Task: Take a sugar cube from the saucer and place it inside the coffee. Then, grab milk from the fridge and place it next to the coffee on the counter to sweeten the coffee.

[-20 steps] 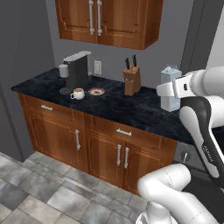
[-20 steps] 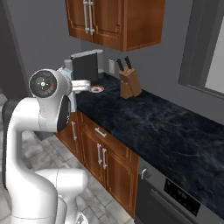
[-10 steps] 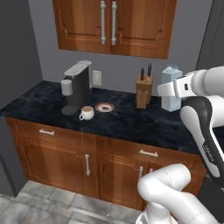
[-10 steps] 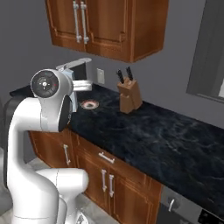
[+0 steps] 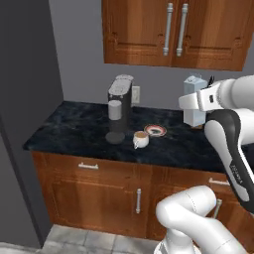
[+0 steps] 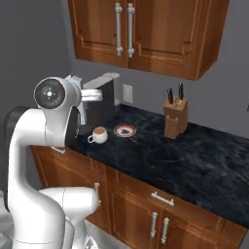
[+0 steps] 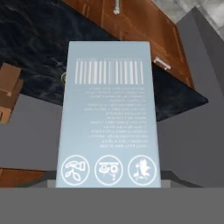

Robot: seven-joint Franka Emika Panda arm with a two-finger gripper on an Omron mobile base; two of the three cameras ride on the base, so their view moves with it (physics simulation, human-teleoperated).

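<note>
My gripper (image 5: 192, 103) is shut on the milk (image 5: 194, 85), a pale blue-white carton held upright in the air in front of the counter. In the hand view the milk (image 7: 109, 118) shows its barcode side close up and hides my fingertips. The coffee (image 5: 140, 139), a small white cup with brown liquid, stands on the counter in front of the grey coffee machine (image 5: 119, 106). The reddish-brown saucer (image 5: 155, 130) lies just right of the cup. From the right base view the coffee (image 6: 99, 134) and saucer (image 6: 125, 130) sit beside my arm.
A wooden knife block (image 6: 175, 116) stands further right on the counter. Brown wall cabinets (image 5: 173, 30) hang above, and base cabinets (image 5: 99, 193) with silver handles sit below. A tall dark grey panel (image 5: 25, 99) rises at the counter's left end.
The whole scene has shifted and grown in both base views, so the base has driven closer to the coffee machine end. The milk stays in my gripper at the same height.
</note>
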